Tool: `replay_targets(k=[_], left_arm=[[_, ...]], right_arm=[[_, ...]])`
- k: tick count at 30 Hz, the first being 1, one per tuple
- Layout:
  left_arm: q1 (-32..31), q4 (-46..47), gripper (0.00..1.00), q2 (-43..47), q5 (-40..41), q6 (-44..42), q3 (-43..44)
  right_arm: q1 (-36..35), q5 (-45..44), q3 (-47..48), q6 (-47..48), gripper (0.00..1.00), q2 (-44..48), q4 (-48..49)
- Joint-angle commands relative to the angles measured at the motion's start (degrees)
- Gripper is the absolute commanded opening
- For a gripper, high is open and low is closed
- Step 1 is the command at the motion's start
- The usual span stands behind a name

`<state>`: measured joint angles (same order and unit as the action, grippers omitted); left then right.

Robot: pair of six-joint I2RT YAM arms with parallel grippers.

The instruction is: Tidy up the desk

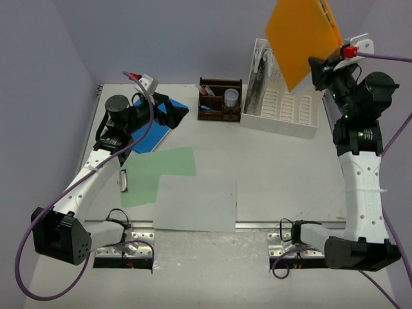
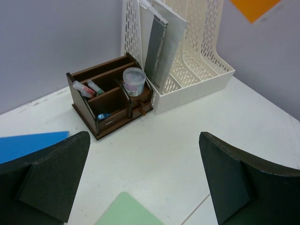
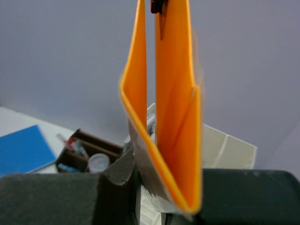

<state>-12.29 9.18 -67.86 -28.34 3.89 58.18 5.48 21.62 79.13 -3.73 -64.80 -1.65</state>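
Above the file rack [image 1: 290, 106], toward its right end, the right gripper [image 1: 320, 65] pinched an orange folder [image 1: 301, 35] near its fold, jaws narrow, the folder's long side standing up and tilted. The slots lay below the fingers, and the right arm was plainly the nearer. Left of the rack, past the pen organizer [image 1: 220, 100], the left gripper [image 1: 170, 111] hung wide and empty near a blue folder [image 1: 149, 136]. The desk [image 1: 283, 174] spread beneath and in front of the rack. In the right wrist view the folder hid most of the slots, so I could not tell which one lined up. The folder's top was cut off in the top view.
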Motion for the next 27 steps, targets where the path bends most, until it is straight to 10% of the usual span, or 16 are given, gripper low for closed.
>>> replay_targets(k=[1,27], left_arm=[[0.0,-1.1,1.0,0.6,3.4,2.3,0.0],[0.6,-0.1,1.0,-1.3,4.6,-1.1,-3.4]], right_arm=[[0.4,-17.9,5.6,6.1,0.0,-2.9,12.3],[8.0,-28.4,10.9,-2.0,0.0,-16.3,8.8]])
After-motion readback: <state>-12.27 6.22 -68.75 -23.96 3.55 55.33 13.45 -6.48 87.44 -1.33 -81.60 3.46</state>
